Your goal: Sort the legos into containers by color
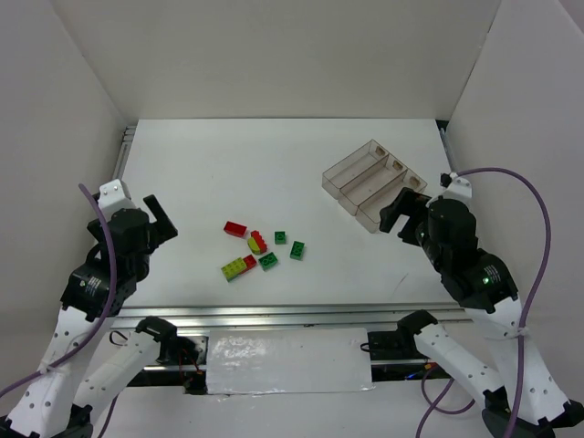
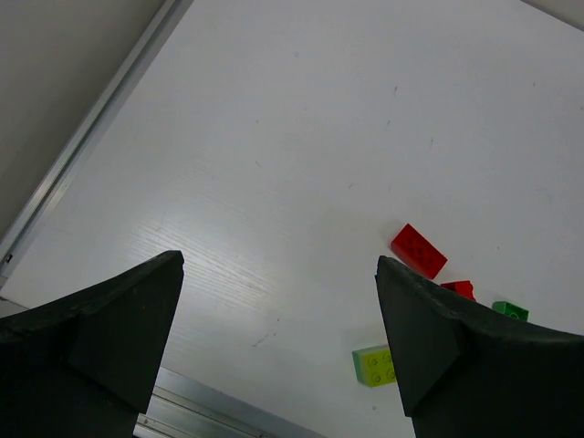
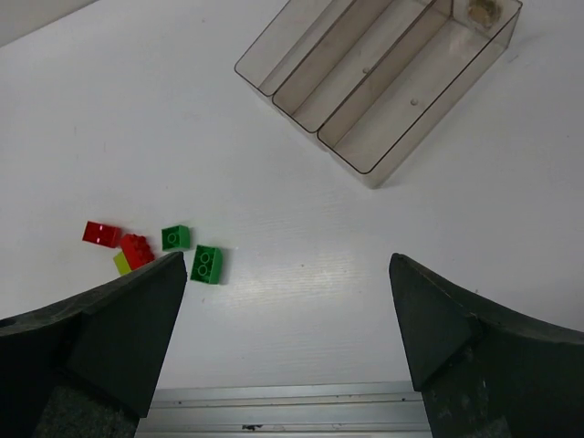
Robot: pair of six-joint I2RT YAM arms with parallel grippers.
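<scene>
The left gripper (image 1: 162,219) hangs over the table (image 1: 274,164) with its jaws spread wide and nothing between them. The legos (image 1: 260,248) lie in a loose cluster ahead of it and off to its right, well apart from its fingertips. In its wrist view a red brick (image 2: 419,250) sits just beyond the tip of the right finger (image 2: 456,356). A yellow-green brick (image 2: 374,365) shows at that finger's inner edge, and a small green brick (image 2: 509,310) peeks over its top.

The right gripper (image 1: 399,214) is likewise wide open and holds nothing. The containers (image 1: 347,160) — three clear brownish trays joined side by side — lie on the table ahead of it, near, their long sides running away from it at a slant to the right. From above, one finger overlaps the trays' near corner; whether they touch cannot be told. In its wrist view the legos lie toward its left — a green brick (image 3: 206,265) just beside the left finger (image 3: 119,338), a second green brick (image 3: 176,237) and two red ones a little further out.
</scene>
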